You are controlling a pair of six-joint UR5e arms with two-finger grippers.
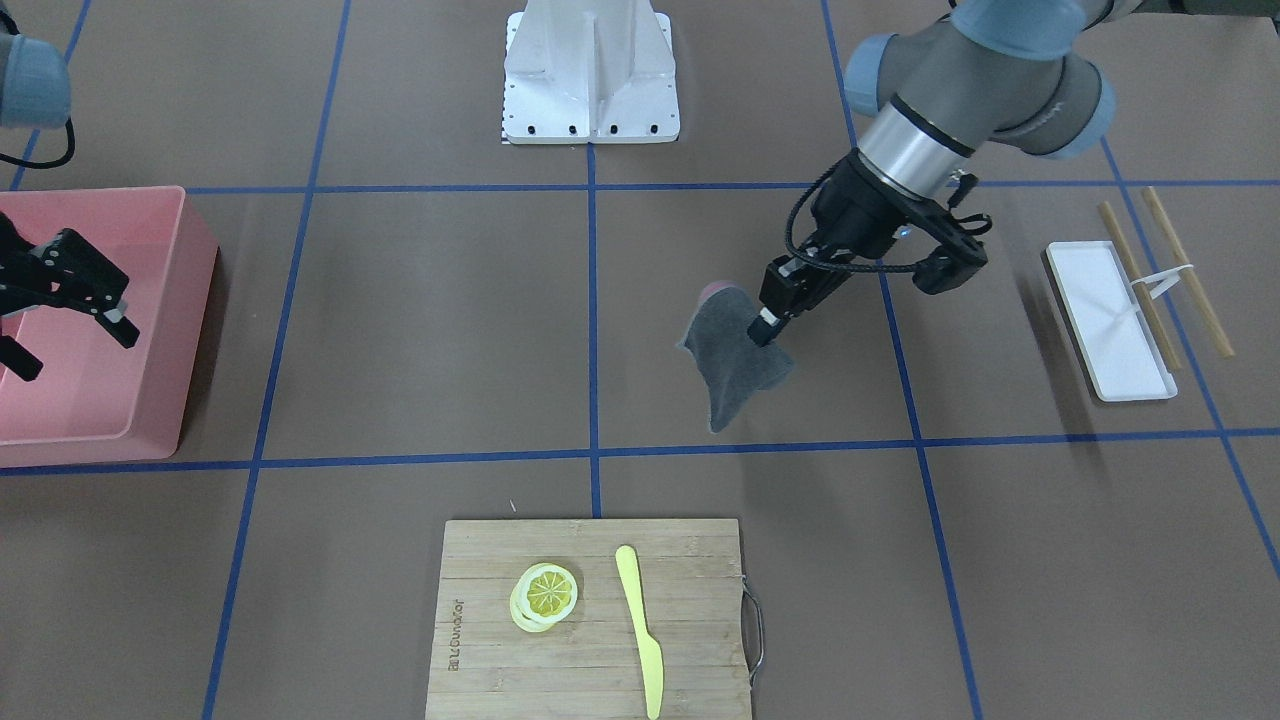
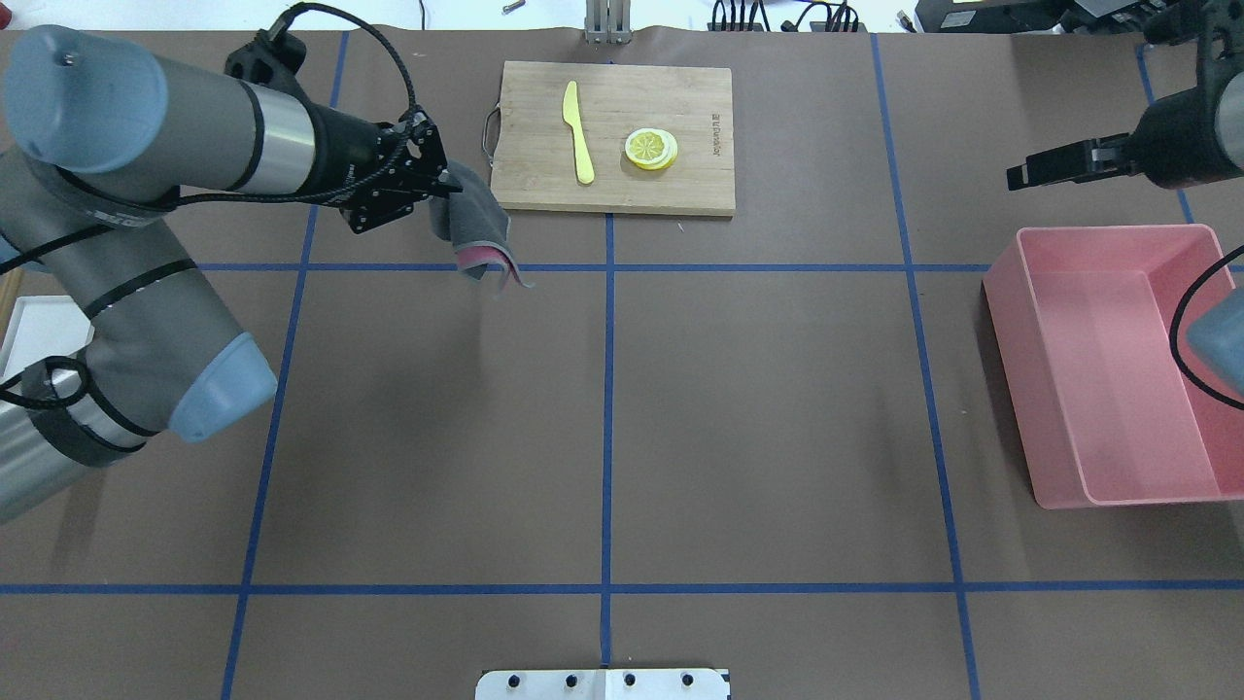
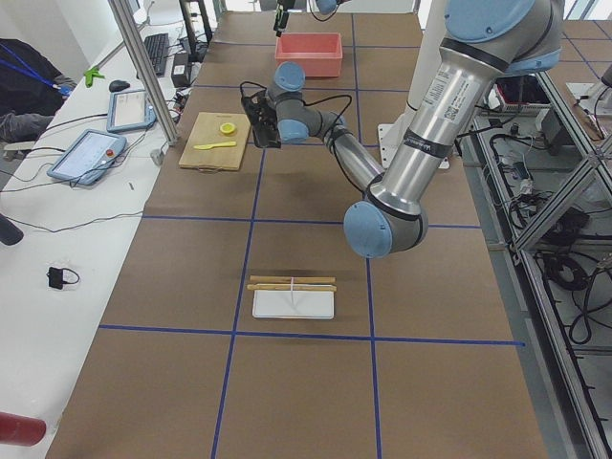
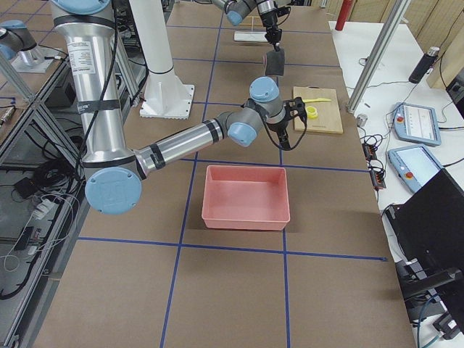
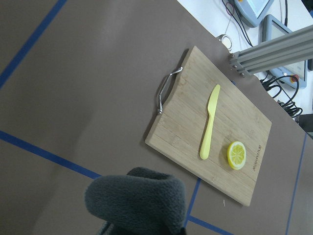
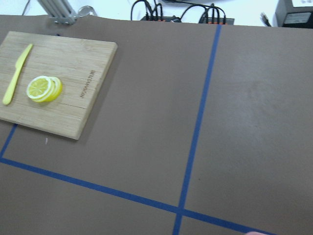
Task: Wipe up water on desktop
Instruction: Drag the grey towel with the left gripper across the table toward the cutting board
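The desktop (image 1: 450, 330) is a brown table surface with a blue tape grid (image 2: 777, 408); I see no water on it. My left gripper (image 1: 766, 332) is shut on a grey cloth (image 1: 738, 362) with a pink underside and holds it hanging above the desktop, beside the cutting board's handle (image 2: 442, 187). The cloth (image 2: 478, 233) also fills the bottom of the left wrist view (image 5: 137, 200). My right gripper (image 1: 70, 345) is open and empty above the pink bin (image 1: 150, 420).
A bamboo cutting board (image 2: 680, 185) with a yellow knife (image 2: 578, 131) and lemon slices (image 2: 650, 149) lies at the far edge. The pink bin (image 2: 1011, 292) stands on my right. A white rack (image 1: 1110, 320) with two wooden bars lies on my left.
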